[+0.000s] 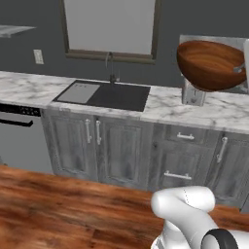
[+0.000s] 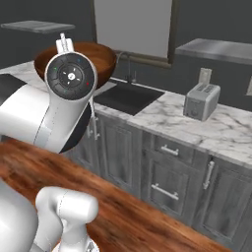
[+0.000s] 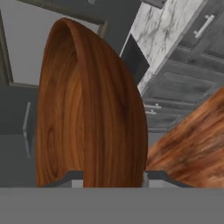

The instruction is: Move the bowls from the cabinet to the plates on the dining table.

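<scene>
**Brown bowl carried high in front of the counter**

We have open air around the bowl (image 1: 210, 65): it hangs high in front of the marble counter (image 1: 160, 104), the toaster (image 1: 193, 95) and the sink (image 1: 109, 95). Below, the counter's front edge, the cabinet doors and the wood floor (image 1: 58, 204) lie well apart from it. The gripper (image 3: 113, 177) is clamped on the bowl's rim, one fingertip either side of the wall. The bowl is wood-grained brown, smooth and glossy, held nearly upright.
</scene>
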Available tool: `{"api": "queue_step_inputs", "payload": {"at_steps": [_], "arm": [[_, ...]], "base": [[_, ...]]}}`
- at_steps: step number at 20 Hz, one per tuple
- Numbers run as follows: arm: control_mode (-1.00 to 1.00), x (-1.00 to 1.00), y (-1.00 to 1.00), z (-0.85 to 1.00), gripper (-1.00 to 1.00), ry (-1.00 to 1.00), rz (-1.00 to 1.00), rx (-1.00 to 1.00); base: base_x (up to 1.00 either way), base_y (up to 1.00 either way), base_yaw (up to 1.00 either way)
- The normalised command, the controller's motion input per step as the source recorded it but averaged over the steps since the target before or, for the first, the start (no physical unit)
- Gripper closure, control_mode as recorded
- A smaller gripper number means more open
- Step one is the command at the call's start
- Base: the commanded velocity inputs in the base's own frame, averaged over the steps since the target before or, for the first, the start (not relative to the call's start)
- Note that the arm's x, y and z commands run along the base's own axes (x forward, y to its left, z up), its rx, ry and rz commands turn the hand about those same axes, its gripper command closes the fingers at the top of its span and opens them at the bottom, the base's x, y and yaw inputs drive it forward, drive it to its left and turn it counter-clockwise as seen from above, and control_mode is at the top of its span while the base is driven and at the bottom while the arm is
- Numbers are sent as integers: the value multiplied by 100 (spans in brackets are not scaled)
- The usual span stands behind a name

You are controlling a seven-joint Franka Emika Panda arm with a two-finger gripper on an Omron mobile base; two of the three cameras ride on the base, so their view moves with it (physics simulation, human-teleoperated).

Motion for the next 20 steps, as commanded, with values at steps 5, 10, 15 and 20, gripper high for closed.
{"api": "queue_step_inputs", "payload": {"at_steps": [5, 10, 15, 20], "arm": [[100, 0, 0, 0, 100, 0, 0, 0], [100, 0, 0, 0, 100, 0, 0, 0], [100, 0, 0, 0, 100, 0, 0, 0], [100, 0, 0, 0, 100, 0, 0, 0]], "base": [[0, 0, -25], [0, 0, -25], [0, 0, -25], [0, 0, -25]]}}
